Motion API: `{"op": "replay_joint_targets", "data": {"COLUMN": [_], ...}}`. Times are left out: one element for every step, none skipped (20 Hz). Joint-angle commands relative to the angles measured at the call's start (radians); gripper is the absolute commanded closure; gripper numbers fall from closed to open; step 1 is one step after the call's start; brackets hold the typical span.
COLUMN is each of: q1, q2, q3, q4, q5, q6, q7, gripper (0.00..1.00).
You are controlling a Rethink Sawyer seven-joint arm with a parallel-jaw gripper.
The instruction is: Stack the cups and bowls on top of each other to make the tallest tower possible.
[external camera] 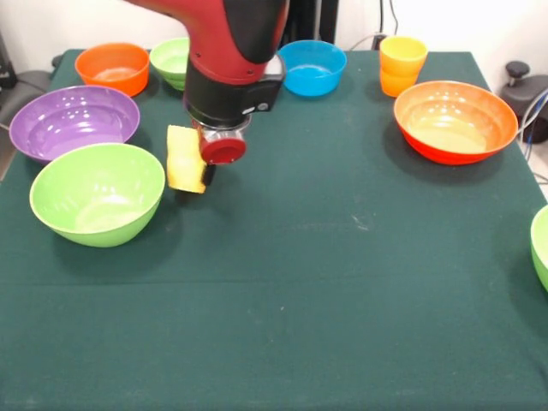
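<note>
A dark green cloth is covering the table [342, 282], and a pale wall is showing behind its far edge, with dark equipment and cables sitting off both far corners.

The red and black arm [235, 51] is reaching down over the left part of the table. Its claw [201, 175] is sitting low, just above the cloth, and is pinching a yellow cup [185, 159] that is lying tilted on its side; a red round part is hiding the fingers, so how tightly they are pressing cannot be told.

A green bowl [97, 194] is sitting just left of the cup, near the left edge. A purple bowl [72, 121] is resting behind it, touching or nearly touching it. Along the far edge, a small orange bowl [112, 67], a small green bowl [171, 60] partly hidden by the arm, a small blue bowl [312, 66] and an orange-yellow cup [402, 64] are standing in a row. An orange-red bowl [455, 120] is sitting near the right edge, in front of that cup. Another green bowl [541, 244] is peeking in at the right edge.
</note>
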Motion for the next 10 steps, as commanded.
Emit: {"op": "replay_joint_targets", "data": {"q1": [0.296,0.331,0.360,0.364,0.368,0.376,0.378,0.382,0.390,0.392], "q2": [0.242,0.287,0.329,0.338,0.345,0.358,0.357,0.365,0.362,0.365], "q3": [-0.338,-0.401,-0.460,-0.469,-0.477,-0.496,-0.491,-0.499,-0.495,-0.496], "q4": [-0.195,-0.237,-0.272,-0.281,-0.288,-0.298,-0.290,-0.294,-0.286,-0.286], "q5": [0.034,0.033,0.045,0.065,0.077,0.085,0.099,0.106,0.119,0.126], "q6": [0.140,0.195,0.249,0.278,0.299,0.307,0.301,0.296,0.287,0.278], "q7": [0.558,0.595,0.633,0.631,0.639,0.652,0.660,0.677,0.698,0.716], "gripper": [1.00,1.00,1.00,1.00,1.00,1.00,1.00,1.00,1.00,1.00]}}
